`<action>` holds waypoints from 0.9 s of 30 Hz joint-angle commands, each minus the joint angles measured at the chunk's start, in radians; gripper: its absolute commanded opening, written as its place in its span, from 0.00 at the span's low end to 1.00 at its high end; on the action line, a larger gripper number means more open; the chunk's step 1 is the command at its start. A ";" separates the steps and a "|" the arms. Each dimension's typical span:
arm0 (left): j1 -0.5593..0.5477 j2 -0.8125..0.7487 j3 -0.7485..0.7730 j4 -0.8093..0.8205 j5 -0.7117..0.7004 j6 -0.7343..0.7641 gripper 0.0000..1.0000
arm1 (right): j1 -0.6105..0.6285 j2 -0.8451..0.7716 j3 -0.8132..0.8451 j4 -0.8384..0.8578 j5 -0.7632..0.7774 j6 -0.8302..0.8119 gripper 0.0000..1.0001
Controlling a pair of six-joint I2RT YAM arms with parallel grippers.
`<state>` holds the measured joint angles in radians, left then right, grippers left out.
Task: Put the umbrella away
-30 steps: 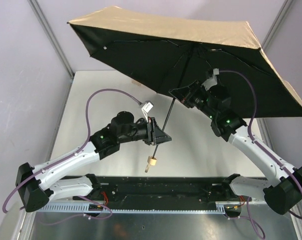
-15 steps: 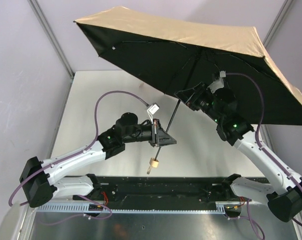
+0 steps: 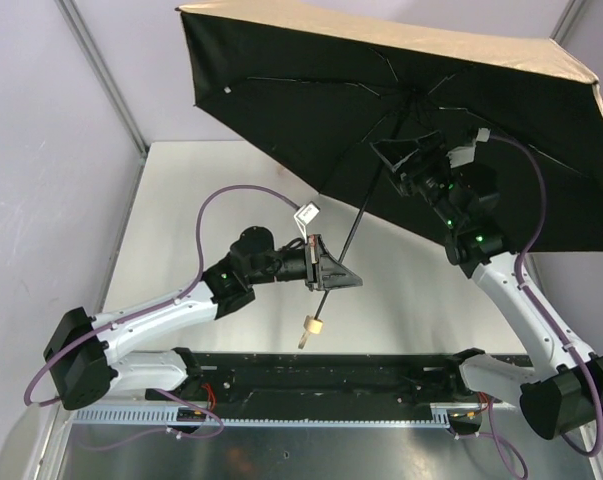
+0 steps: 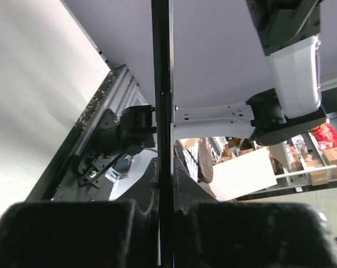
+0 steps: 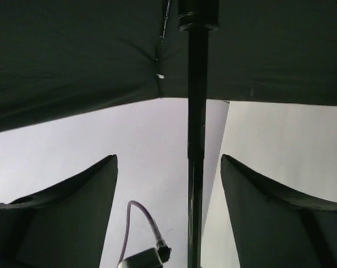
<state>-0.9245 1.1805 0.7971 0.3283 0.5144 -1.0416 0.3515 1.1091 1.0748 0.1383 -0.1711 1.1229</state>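
The umbrella (image 3: 401, 90) is open, with a tan top and black underside, held tilted above the table's right half. Its thin black shaft (image 3: 353, 225) slants down-left to the pale knob handle (image 3: 312, 325), which hangs free over the near edge. My left gripper (image 3: 331, 278) is shut on the lower shaft (image 4: 161, 111), its fingers pressed against both sides. My right gripper (image 3: 396, 160) is high under the canopy and open. In the right wrist view the shaft (image 5: 196, 139) runs between the spread fingers (image 5: 95, 190), touching neither, and the runner collar (image 5: 198, 14) sits above.
The pale table (image 3: 201, 200) lies under the arms. A black rail (image 3: 321, 375) holding both arm bases runs along the near edge. A metal frame post (image 3: 101, 75) rises at the back left, and purple cables loop off both wrists.
My right gripper has opened, let go of the shaft and risen toward the canopy. The umbrella has shifted right and up. My left gripper has tightened on the shaft and edged right.
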 commanded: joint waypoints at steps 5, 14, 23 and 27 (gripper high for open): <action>-0.013 -0.035 -0.006 0.220 0.040 -0.030 0.00 | -0.009 0.038 0.028 0.213 0.153 0.163 0.81; -0.033 -0.036 -0.026 0.252 0.042 -0.058 0.00 | -0.034 0.138 0.028 0.437 0.264 0.208 0.72; -0.042 -0.060 -0.054 0.258 0.036 -0.063 0.00 | -0.093 0.203 0.028 0.479 0.283 0.216 0.60; -0.043 -0.064 -0.062 0.258 0.034 -0.062 0.00 | -0.132 0.209 0.027 0.508 0.249 0.204 0.50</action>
<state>-0.9562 1.1683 0.7414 0.4778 0.5213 -1.1271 0.2749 1.3098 1.0748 0.5533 0.0521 1.3323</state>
